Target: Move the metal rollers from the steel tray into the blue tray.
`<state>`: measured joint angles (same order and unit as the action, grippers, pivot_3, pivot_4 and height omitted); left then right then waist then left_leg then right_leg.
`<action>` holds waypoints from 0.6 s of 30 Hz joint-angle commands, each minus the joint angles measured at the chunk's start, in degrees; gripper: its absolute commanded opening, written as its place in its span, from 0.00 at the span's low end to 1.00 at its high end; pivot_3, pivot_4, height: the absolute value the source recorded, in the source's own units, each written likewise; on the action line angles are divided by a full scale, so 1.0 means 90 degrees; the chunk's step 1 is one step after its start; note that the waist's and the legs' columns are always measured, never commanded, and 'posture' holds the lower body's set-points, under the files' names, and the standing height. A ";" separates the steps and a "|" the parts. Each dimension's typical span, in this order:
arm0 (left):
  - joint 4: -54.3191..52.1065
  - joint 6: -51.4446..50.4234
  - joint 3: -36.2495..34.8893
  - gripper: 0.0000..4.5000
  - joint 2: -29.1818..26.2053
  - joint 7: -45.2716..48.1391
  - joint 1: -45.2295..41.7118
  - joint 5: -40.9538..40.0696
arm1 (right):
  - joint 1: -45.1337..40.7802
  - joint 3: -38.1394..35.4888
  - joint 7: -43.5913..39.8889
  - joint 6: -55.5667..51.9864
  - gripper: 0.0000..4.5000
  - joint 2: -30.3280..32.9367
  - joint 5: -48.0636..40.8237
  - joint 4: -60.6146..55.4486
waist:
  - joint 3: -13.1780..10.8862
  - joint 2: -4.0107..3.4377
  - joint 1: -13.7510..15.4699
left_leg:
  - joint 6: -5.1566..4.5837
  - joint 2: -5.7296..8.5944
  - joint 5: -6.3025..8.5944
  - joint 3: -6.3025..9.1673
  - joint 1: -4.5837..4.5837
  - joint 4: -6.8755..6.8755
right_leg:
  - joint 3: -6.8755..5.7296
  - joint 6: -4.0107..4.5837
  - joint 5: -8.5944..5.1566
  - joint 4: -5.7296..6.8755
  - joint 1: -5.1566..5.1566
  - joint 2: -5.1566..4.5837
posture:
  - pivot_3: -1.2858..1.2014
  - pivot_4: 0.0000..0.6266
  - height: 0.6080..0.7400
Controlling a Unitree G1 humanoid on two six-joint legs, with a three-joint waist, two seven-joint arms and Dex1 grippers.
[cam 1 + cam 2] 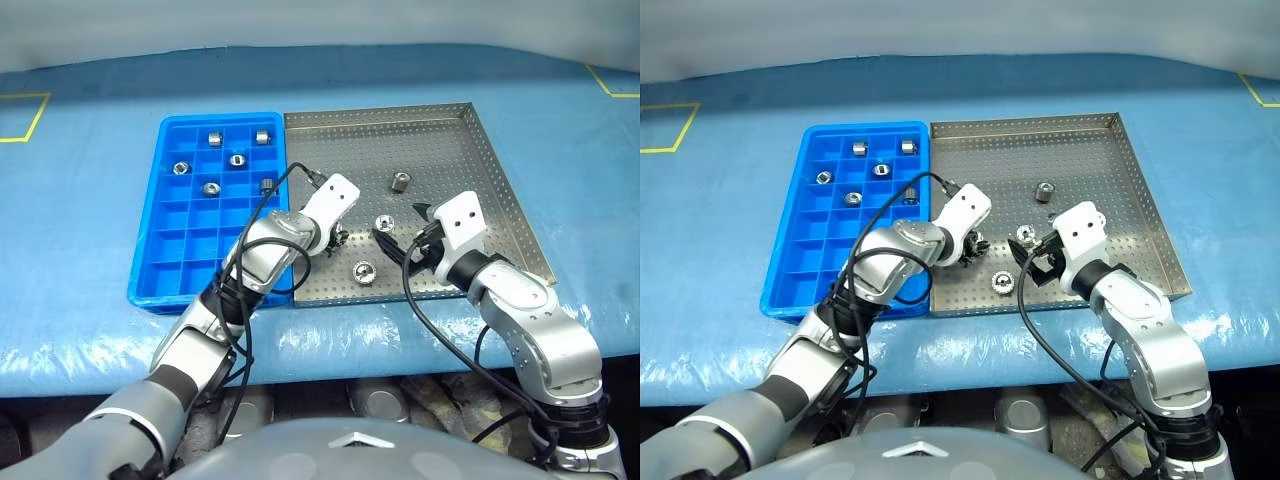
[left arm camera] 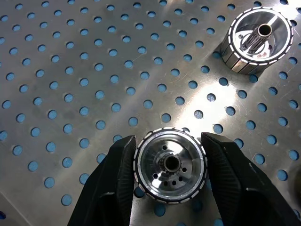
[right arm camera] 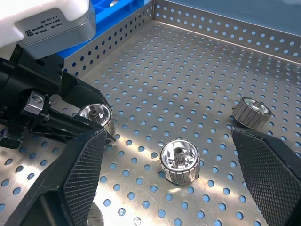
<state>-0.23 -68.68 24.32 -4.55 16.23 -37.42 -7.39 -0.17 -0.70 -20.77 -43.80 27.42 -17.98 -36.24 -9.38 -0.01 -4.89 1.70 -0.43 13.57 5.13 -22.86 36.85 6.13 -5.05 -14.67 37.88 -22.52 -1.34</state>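
Note:
The steel tray (image 1: 350,150) lies to the right of the blue tray (image 1: 150,220), edge to edge. Several metal rollers (image 1: 237,160) sit in the blue tray's far compartments. On the steel floor my left gripper (image 1: 338,238) is shut on one roller (image 2: 170,165), its black fingers (image 2: 117,179) pressed against both sides. Loose rollers rest at the tray's middle (image 1: 400,182), just right of the left gripper (image 1: 383,224) and near the front rim (image 1: 363,271). My right gripper (image 1: 402,232) hovers open over the tray's front right part, nothing between its fingers (image 3: 80,174).
Both trays rest on a table under a blue plastic sheet (image 1: 80,250), with yellow tape marks (image 1: 30,115) at the far corners. Black cables (image 1: 262,200) loop off both wrists over the trays' near edge. The steel tray's far end is bare.

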 commanded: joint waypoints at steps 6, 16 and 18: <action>-0.0461 0.0172 -0.0242 0.38 0.0035 0.0225 0.0008 -0.0187 | -0.0022 -0.0206 -0.0019 0.0121 1.00 0.0054 0.0015 -0.0215 | 0.0000 0.0000 0.0001 | 0.0000 0.0000 0.0000 0.0000 0.0000 0.0000 | 0.0000 0.0001 0.0001 0.0000 0.0000 0.0000 | 0.48 0.24 1.00; -0.2845 -0.0190 -0.1128 0.38 -0.0733 0.0559 0.0270 -0.0847 | 0.0521 -0.0149 -0.0889 -0.0001 1.00 0.0689 -0.0357 -0.0438 | 0.0001 -0.0001 0.0006 | 0.0000 -0.0003 0.0000 -0.0002 0.0000 -0.0001 | 0.0001 0.0004 0.0002 0.0001 -0.0001 0.0000 | 0.49 0.24 1.00; -0.3166 -0.0383 -0.1340 0.38 -0.0895 0.0321 0.0420 -0.0742 | 0.0569 -0.0148 -0.1024 -0.0018 1.00 0.0779 -0.0443 -0.0497 | 0.0000 0.0000 0.0012 | 0.0000 -0.0002 0.0000 -0.0002 0.0004 0.0002 | 0.0001 -0.0001 0.0000 0.0004 0.0002 0.0000 | 0.50 0.24 1.00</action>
<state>-25.12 -70.89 14.47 -11.96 20.64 -33.98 -14.61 4.92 -1.45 -28.84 -44.26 33.88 -20.81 -38.09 -9.38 -0.01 -4.78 1.71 -0.45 13.57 5.12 -22.81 36.87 6.14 -5.07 -14.67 37.92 -22.49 -1.33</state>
